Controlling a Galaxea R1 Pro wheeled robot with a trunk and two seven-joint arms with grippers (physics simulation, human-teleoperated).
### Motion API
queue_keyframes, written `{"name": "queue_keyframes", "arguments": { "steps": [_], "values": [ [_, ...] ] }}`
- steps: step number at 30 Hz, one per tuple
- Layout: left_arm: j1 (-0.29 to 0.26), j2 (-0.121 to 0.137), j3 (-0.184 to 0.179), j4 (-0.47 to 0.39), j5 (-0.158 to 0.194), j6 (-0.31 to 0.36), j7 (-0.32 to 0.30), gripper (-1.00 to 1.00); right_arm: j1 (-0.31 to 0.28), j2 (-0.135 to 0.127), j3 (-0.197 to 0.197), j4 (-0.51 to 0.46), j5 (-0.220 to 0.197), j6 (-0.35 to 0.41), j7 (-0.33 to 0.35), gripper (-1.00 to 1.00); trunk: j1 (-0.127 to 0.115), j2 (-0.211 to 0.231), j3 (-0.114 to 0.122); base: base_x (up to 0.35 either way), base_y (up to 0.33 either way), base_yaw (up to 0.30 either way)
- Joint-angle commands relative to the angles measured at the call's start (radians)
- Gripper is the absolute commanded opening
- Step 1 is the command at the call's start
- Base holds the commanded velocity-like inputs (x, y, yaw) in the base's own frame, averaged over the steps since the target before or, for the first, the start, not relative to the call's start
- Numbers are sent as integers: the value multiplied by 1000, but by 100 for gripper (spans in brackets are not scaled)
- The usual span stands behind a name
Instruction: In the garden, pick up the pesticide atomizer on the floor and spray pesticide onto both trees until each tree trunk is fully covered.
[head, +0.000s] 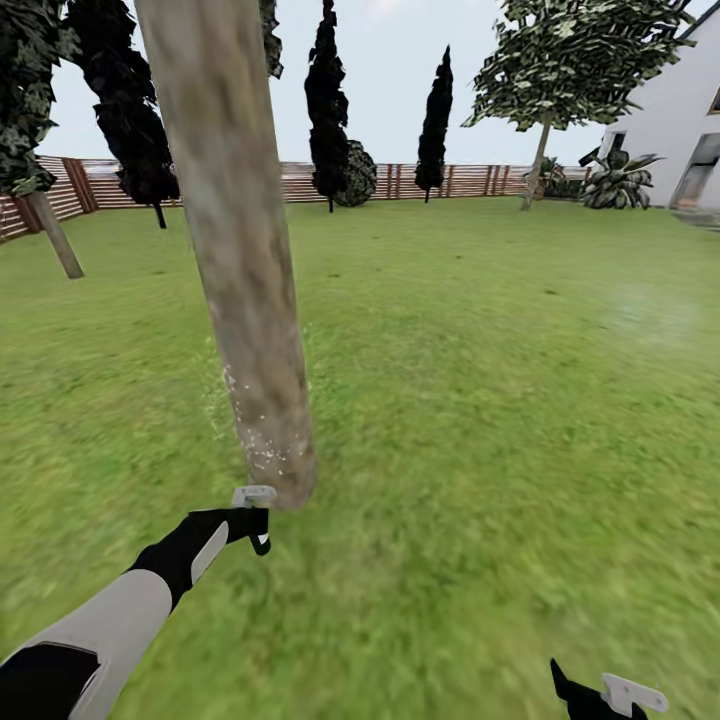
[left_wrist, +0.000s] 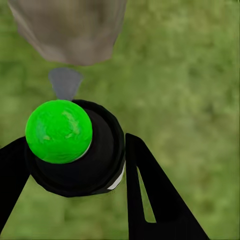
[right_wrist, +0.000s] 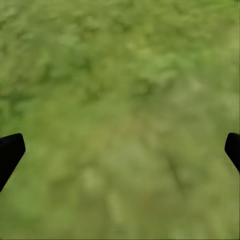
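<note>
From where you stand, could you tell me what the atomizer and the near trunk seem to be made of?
The pesticide atomizer, held in the left tool: probably smooth black plastic with a glossy green cap. The tree trunk: matte, mottled grey-brown bark, dotted with white specks near its base.

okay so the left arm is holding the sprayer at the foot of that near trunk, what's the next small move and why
Probably raise the left pincer with the pesticide atomizer a little: white specks dot only the lower near tree trunk, while the bark above looks bare.
</note>
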Motion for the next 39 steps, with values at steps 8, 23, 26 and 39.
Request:
{"name": "queue_keyframes", "arguments": {
  "steps": [8,23,26,39],
  "values": [
    [0,0,0,-2,0,0,0,-100,0,0,0,0,0,0,0,100,0,0,0,169,-230,269],
    [0,0,0,-4,0,0,0,-100,0,0,0,0,0,0,0,100,0,0,0,26,-271,13],
    [0,0,0,-3,0,0,0,-100,0,2,0,0,0,0,0,100,0,0,0,0,-274,135],
    [0,0,0,-2,0,0,0,-100,0,2,0,0,1,0,0,100,0,0,0,15,-274,273]
  ]
}}
